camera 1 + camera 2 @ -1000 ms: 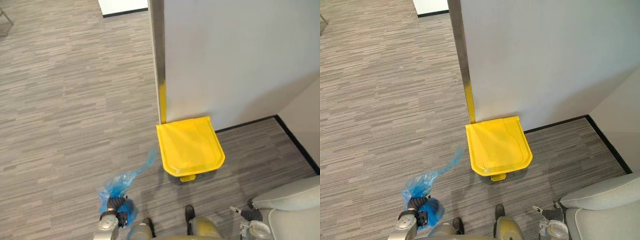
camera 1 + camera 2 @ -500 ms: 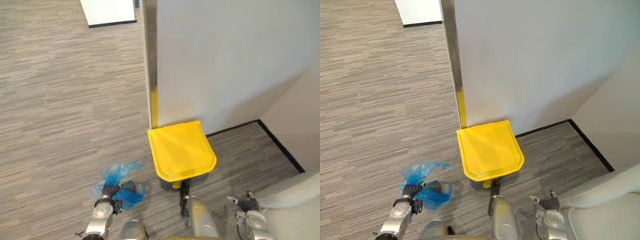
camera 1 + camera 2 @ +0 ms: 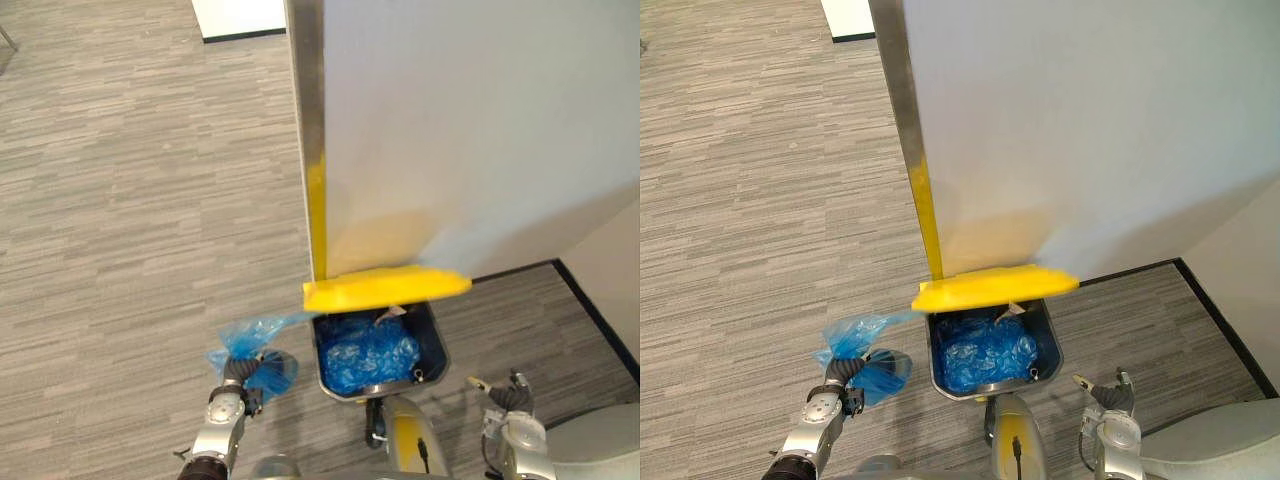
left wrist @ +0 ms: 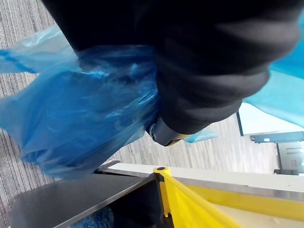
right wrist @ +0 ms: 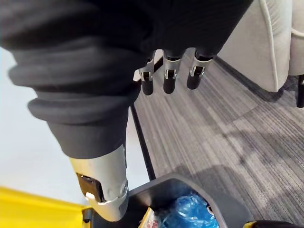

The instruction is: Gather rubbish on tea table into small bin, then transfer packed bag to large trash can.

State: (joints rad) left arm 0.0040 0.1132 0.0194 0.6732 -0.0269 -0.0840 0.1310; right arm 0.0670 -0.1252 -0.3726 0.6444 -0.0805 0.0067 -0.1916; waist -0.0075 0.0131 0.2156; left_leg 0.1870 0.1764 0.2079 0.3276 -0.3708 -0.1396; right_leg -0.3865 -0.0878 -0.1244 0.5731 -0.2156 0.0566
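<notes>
Arms: silver-grey metal, smooth rounded shells; left forearm [image 3: 808, 432] tapers toward wrist.
Left hand [image 3: 237, 374]: back and wrist under dark ribbed fabric cover [image 4: 199, 61].
Right hand [image 3: 508, 397]: same dark ribbed cover [image 5: 71, 66]; silver fingers [image 5: 169, 78] with dark rounded tips; silver thumb [image 5: 105, 187] with dark rectangular inset.

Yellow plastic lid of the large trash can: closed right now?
No: the yellow plastic lid stands raised, exposing the blue plastic liner inside.
</notes>
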